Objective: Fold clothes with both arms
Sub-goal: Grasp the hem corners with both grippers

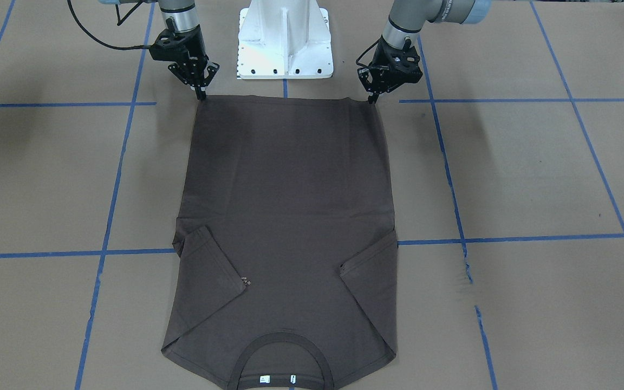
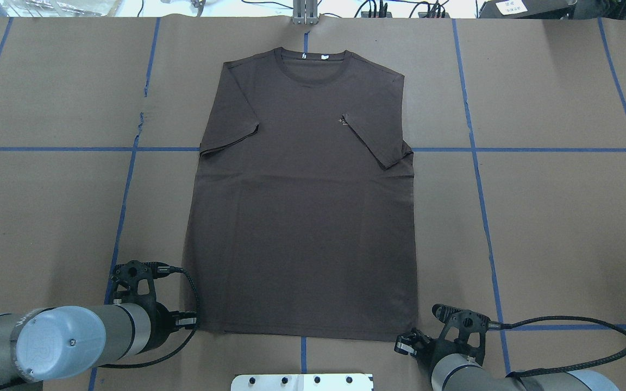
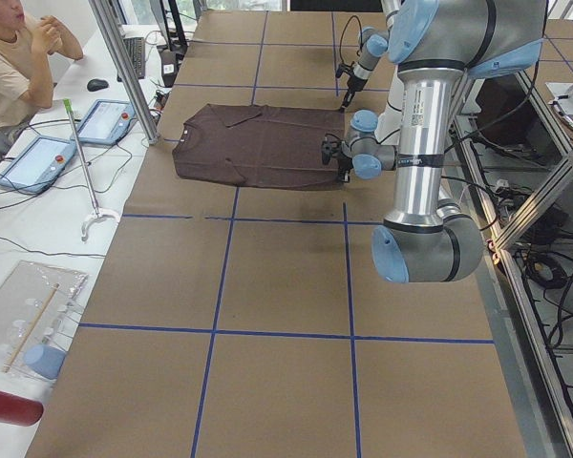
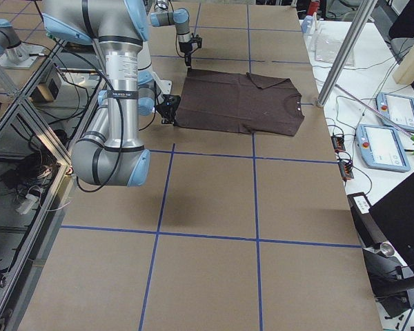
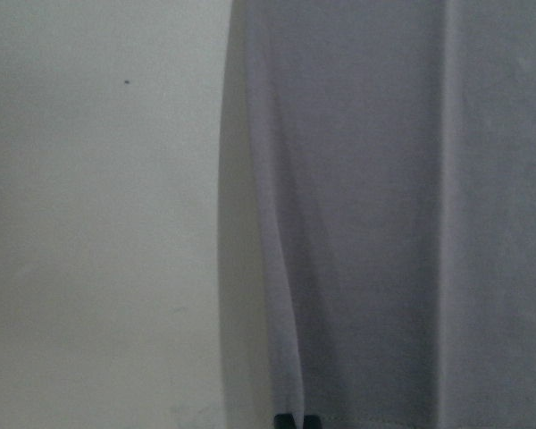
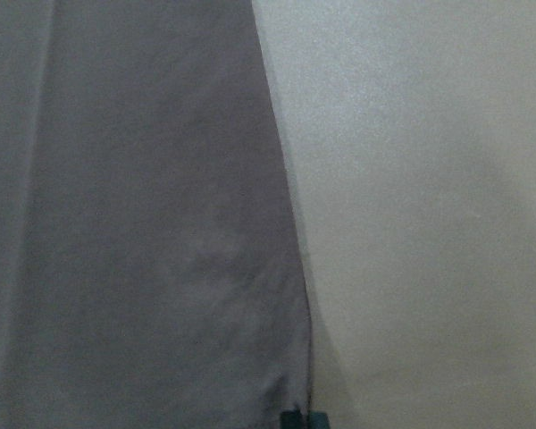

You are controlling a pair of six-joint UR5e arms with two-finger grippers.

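Observation:
The dark brown-grey T-shirt [image 1: 290, 216] [image 2: 302, 217] lies flat on the table, front up. Both sleeves are folded inward, and the collar [image 1: 285, 352] with its white tags points away from the robot. My left gripper [image 1: 371, 99] [image 2: 198, 324] is pinched shut on the hem corner on its side. At the other hem corner my right gripper [image 1: 202, 97] [image 2: 406, 343] is shut in the same way. Each wrist view shows the shirt's side edge [image 5: 268, 268] [image 6: 286, 223] running down to the fingertips at the frame's bottom. The hem between the two grippers lies straight.
The white bolted pedestal base [image 1: 285, 43] [image 2: 302, 382] stands just behind the hem, between the arms. Blue tape lines [image 1: 122, 135] cross the brown paper table. A seated person [image 3: 14, 57], tablets [image 3: 105, 119] and a metal post [image 3: 124, 67] are at the far end.

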